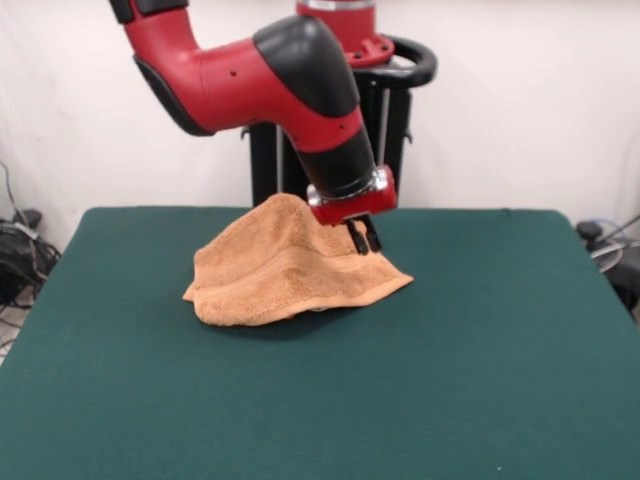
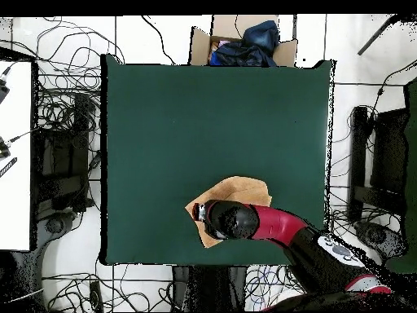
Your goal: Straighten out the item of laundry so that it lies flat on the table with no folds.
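Observation:
The orange-tan towel (image 1: 285, 275) is bunched into a mound on the far middle of the green table (image 1: 480, 370), with folds across it and one ridge rising up beside the wrist. My gripper (image 1: 364, 240) points down at the towel's right side, its dark fingers close together and not holding the cloth. In the overhead view the towel (image 2: 243, 192) lies near the table's (image 2: 212, 114) bottom edge, with the red and black arm covering part of it and the gripper showing at the arm's tip.
A cardboard box (image 2: 244, 45) holding dark blue cloth sits just beyond the table's top edge in the overhead view. Cables (image 2: 65, 106) lie on the floor to the left. The black pedestal (image 1: 265, 160) stands behind the towel.

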Action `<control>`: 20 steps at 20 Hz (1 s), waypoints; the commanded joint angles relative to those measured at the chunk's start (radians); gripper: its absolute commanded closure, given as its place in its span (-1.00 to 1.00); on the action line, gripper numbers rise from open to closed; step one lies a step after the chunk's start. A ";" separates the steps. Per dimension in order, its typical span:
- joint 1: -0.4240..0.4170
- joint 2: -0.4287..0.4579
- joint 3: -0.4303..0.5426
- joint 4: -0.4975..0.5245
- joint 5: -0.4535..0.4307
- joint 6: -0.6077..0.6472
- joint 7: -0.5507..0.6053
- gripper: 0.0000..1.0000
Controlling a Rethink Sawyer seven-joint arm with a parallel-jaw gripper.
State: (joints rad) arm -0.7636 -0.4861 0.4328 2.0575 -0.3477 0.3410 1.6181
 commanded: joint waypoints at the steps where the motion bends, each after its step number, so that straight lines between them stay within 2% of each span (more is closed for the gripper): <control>1: 0.084 0.049 -0.085 -0.080 -0.044 0.043 0.080 1.00; 11: 0.197 0.019 -0.210 -0.146 -0.082 0.097 0.069 1.00; 20: 0.198 0.012 -0.198 -0.146 -0.078 0.048 0.067 1.00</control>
State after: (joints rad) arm -0.5991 -0.4919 0.2758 2.0374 -0.3981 0.3424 1.6183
